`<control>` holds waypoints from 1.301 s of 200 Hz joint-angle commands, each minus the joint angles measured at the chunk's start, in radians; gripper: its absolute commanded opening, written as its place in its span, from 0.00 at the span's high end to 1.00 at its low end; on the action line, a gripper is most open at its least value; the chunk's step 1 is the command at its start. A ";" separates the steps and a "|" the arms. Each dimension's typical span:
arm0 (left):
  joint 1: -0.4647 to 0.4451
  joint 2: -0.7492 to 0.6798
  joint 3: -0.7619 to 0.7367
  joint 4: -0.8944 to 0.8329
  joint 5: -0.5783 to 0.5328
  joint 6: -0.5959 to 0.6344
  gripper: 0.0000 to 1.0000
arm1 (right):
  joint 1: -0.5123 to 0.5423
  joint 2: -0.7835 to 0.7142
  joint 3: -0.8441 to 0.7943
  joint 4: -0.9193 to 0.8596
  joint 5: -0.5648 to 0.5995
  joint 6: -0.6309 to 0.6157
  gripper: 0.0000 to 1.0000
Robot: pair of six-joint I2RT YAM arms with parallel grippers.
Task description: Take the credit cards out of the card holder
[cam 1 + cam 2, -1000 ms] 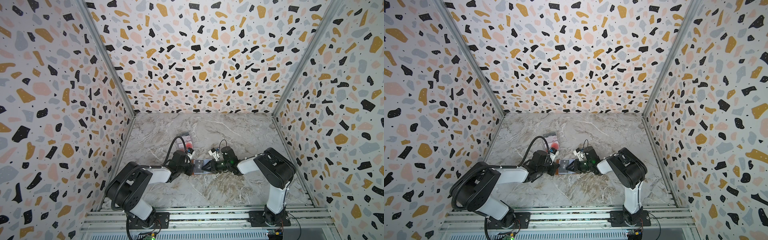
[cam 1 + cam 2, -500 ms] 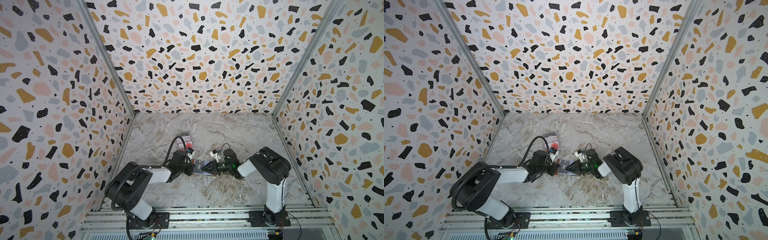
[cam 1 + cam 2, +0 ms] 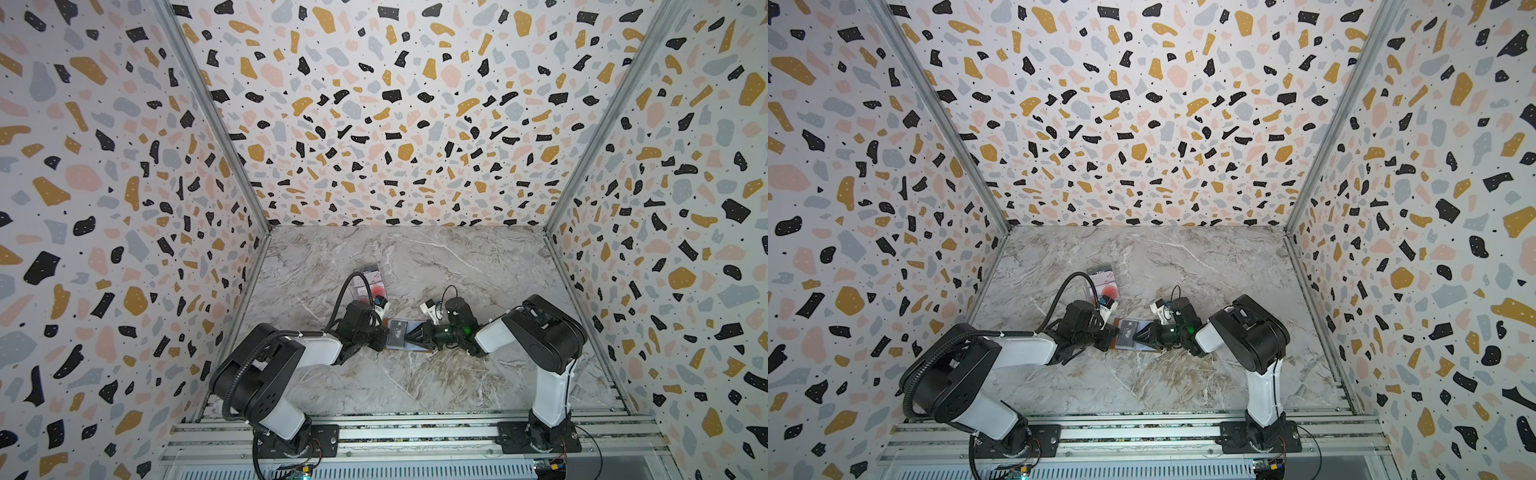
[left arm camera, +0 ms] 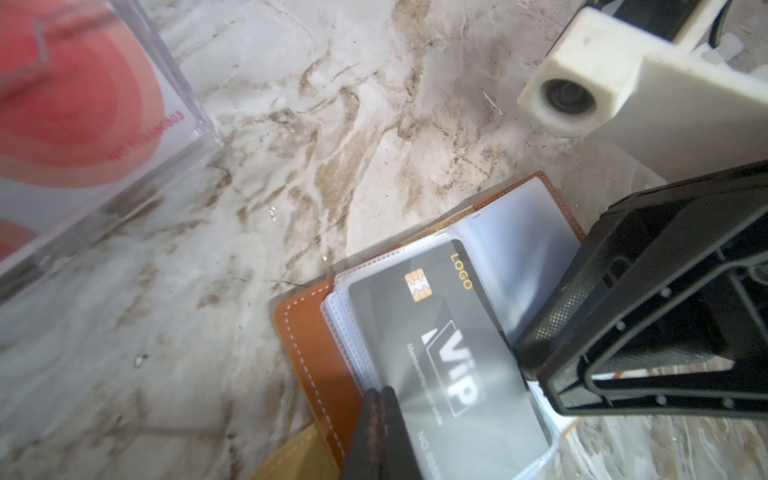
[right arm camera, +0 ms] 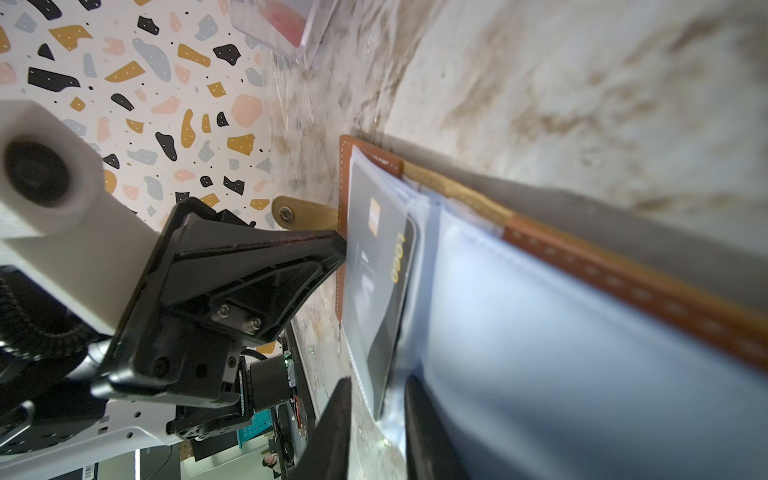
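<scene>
At the middle of the grey-veined marble tabletop (image 3: 415, 266), the right gripper (image 5: 378, 380) has edged in over the open tan leather card holder (image 4: 307, 332).
Its jaws stand narrowly apart astride the sleeved dark grey "VIP" plastic card (image 4: 453, 361); the left gripper (image 4: 376, 399), closed tight, stays pressed at the sleeve edge. The card is not out yet, so the pull looks near. Speckled terrazzo walls (image 3: 374, 124) enclose three sides.

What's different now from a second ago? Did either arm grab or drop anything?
Hardly anything. The right arm swayed its elbow slightly inward and back. Nothing was taken or released: the left gripper stays shut on the dark grey Vip card, the right gripper stays open around an edge of the clear plastic sleeves, and the tan-brown leather card holder lies open in the same spot.
</scene>
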 commanded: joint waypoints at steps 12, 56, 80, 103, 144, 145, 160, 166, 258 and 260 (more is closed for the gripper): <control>0.002 0.023 -0.019 -0.048 0.015 0.001 1.00 | 0.011 0.010 0.036 -0.007 -0.005 -0.010 0.75; 0.002 0.025 -0.016 -0.048 0.016 0.002 1.00 | 0.018 -0.005 0.036 0.027 -0.016 -0.023 0.77; 0.002 0.026 -0.017 -0.048 0.016 0.002 1.00 | 0.018 0.004 0.044 0.023 -0.029 -0.021 0.77; 0.002 0.025 -0.016 -0.050 0.019 0.002 1.00 | 0.017 0.020 0.050 0.045 -0.036 -0.002 0.77; 0.002 0.026 -0.015 -0.050 0.019 0.001 1.00 | 0.019 0.023 0.060 0.067 -0.058 0.000 0.79; 0.002 0.026 -0.015 -0.049 0.019 0.002 1.00 | 0.019 0.022 0.060 0.066 -0.057 -0.001 0.79; 0.002 0.028 -0.015 -0.049 0.018 0.003 1.00 | 0.020 0.014 0.066 0.044 -0.064 -0.022 0.81; 0.002 0.028 -0.015 -0.048 0.018 0.003 1.00 | 0.019 0.010 0.069 0.029 -0.063 -0.034 0.81; 0.002 0.029 -0.015 -0.050 0.017 0.003 1.00 | 0.018 -0.023 0.070 -0.059 -0.046 -0.079 0.80; 0.002 0.029 -0.015 -0.049 0.017 0.003 1.00 | 0.018 -0.024 0.069 -0.059 -0.045 -0.078 0.79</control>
